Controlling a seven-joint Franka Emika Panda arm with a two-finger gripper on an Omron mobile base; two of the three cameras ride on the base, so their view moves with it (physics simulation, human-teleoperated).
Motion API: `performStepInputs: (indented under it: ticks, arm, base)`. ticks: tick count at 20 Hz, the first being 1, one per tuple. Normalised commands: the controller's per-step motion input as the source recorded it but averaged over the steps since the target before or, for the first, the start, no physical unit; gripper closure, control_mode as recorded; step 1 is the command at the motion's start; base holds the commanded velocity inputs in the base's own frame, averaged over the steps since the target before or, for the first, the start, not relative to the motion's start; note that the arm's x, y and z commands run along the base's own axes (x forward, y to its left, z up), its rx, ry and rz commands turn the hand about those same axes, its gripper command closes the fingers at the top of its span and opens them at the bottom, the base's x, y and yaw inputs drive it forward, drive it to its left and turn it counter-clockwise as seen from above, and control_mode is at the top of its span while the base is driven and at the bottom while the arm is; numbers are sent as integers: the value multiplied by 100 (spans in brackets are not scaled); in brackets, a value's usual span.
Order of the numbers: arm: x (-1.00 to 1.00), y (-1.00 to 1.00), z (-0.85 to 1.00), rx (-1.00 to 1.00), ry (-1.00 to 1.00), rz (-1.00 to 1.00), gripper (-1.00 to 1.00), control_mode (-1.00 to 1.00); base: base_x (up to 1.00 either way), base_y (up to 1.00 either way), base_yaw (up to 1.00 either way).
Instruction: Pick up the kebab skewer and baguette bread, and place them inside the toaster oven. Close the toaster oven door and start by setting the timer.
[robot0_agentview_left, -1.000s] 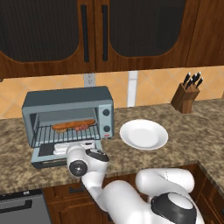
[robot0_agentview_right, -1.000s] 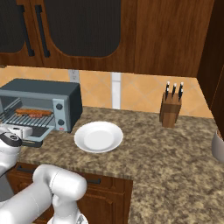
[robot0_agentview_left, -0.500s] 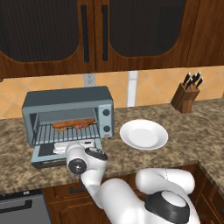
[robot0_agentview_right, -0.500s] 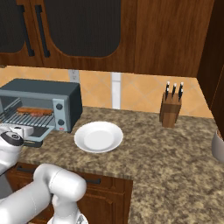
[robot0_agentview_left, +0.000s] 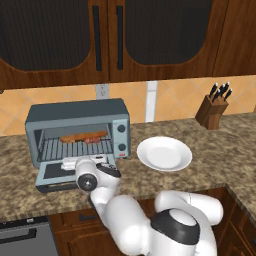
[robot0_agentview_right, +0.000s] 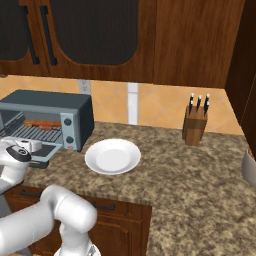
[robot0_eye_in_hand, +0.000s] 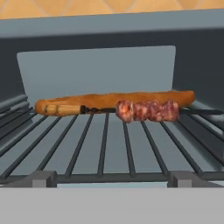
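Inside the toaster oven (robot0_agentview_left: 80, 132), kebab skewer (robot0_eye_in_hand: 146, 110) and baguette bread (robot0_eye_in_hand: 116, 101) lie crosswise; toaster oven door (robot0_agentview_left: 60, 172) hangs open below — gripper open.

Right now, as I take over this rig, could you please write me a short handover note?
Hand: in front of the open toaster oven, low over the dropped toaster oven door; its fingertips are wide apart, so it is open.
Things: the kebab skewer and the baguette bread both lie on the wire rack inside, skewer in front of the loaf.
Done: both foods are in the oven.
Left: swing the door up shut, then turn the timer knob on the side panel. The white plate beside the oven is not involved.
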Motion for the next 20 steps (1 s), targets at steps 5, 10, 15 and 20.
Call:
performStepInputs:
  ticks: [5,10,15,20]
  arm:
    - [28,0,0,0,0,0,-100,-100]
    - [25,0,0,0,0,0,-100,-100]
    - [21,0,0,0,0,0,-100,-100]
    - [19,0,0,0,0,0,-100,-100]
  base:
    - [0,0,0]
    - [0,0,0]
    - [0,0,0]
    - [0,0,0]
